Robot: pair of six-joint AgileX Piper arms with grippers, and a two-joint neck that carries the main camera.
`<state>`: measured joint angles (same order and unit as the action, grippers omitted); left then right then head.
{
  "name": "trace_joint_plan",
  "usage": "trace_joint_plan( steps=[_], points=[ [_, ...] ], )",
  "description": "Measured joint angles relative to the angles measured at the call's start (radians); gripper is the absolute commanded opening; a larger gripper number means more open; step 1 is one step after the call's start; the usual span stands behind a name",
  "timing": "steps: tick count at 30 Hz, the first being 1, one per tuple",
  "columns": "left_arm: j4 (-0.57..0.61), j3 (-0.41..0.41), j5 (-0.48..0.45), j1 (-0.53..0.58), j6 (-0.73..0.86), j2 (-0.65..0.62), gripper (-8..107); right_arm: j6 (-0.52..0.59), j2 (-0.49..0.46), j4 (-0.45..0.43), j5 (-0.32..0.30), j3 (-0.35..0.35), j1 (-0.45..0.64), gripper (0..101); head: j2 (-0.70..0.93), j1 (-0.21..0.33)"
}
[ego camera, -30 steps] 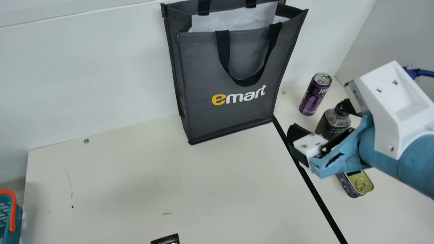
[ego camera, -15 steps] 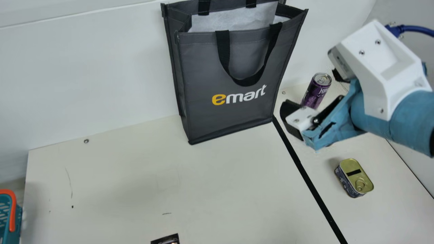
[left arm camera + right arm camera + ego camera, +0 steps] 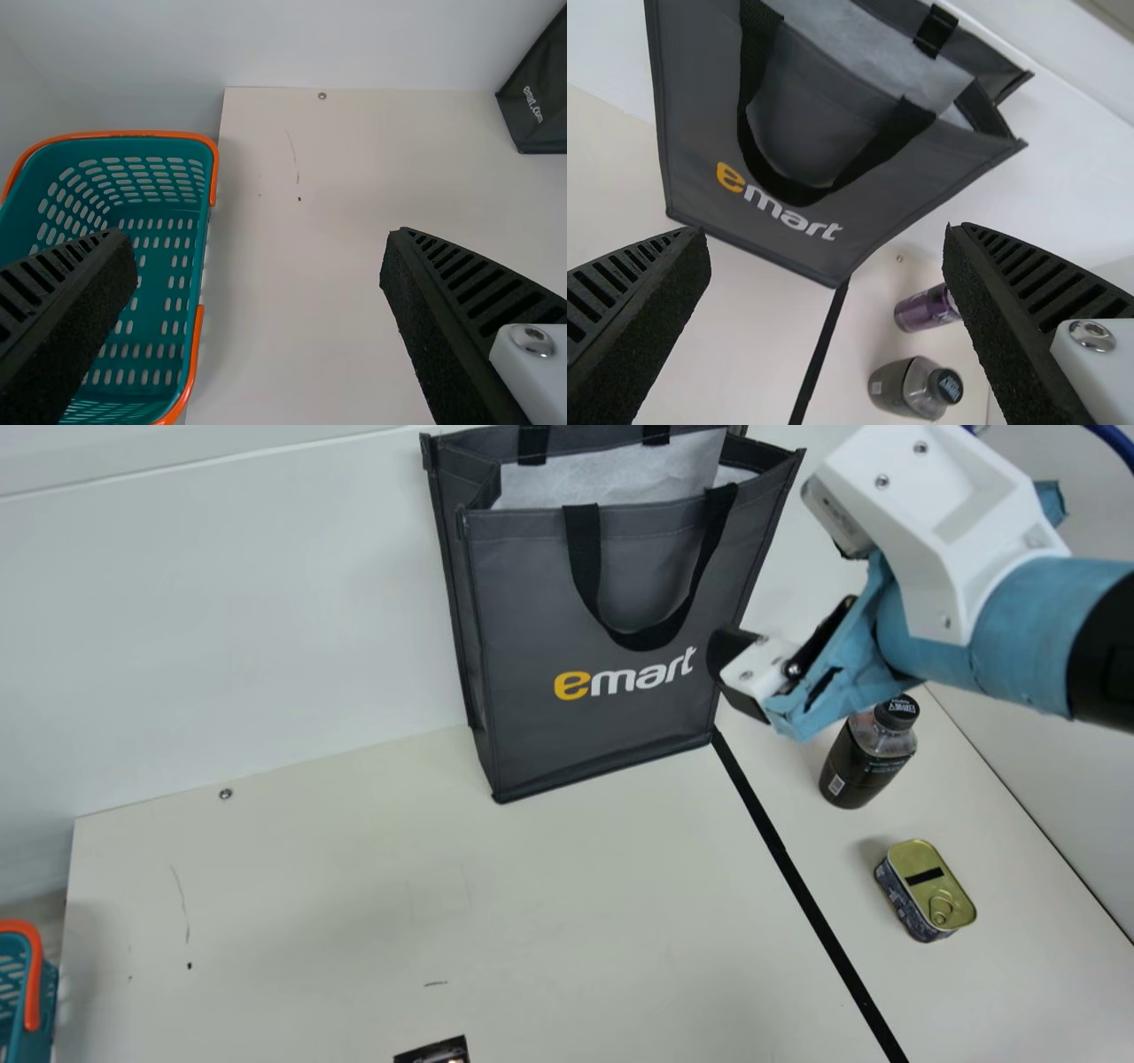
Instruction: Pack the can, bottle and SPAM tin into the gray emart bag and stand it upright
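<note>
Ribbed right gripper (image 3: 791, 611), boxy fabric bag (image 3: 532, 602)

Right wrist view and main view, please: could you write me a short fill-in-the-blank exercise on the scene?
The front handle of the gray emart bag is ____ in color.
In the main view, the bottle and the SPAM tin both sit to the ____ of the dark strip.
The purple item beside the bottle in the right wrist view is the ____.
The right gripper is ____, not shut.

Missing words: black; right; can; open.
</note>
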<state>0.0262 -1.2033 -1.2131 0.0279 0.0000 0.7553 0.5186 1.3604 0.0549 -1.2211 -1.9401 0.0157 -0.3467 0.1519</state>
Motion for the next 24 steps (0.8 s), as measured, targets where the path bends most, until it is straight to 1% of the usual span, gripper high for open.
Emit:
trace_joint_plan(
  steps=[18, 24],
  points=[
    [0.000, 0.000, 0.000, 0.000, 0.000, 0.000, 90, 0.232, 0.223, 0.084, 0.000, -0.247, 0.027, 95, 0.000, -0.002],
    [0.000, 0.000, 0.000, 0.000, 0.000, 0.000, 90, 0.306, 0.288, 0.101, 0.001, -0.316, 0.023, 95, 0.000, 0.000]
  ],
)
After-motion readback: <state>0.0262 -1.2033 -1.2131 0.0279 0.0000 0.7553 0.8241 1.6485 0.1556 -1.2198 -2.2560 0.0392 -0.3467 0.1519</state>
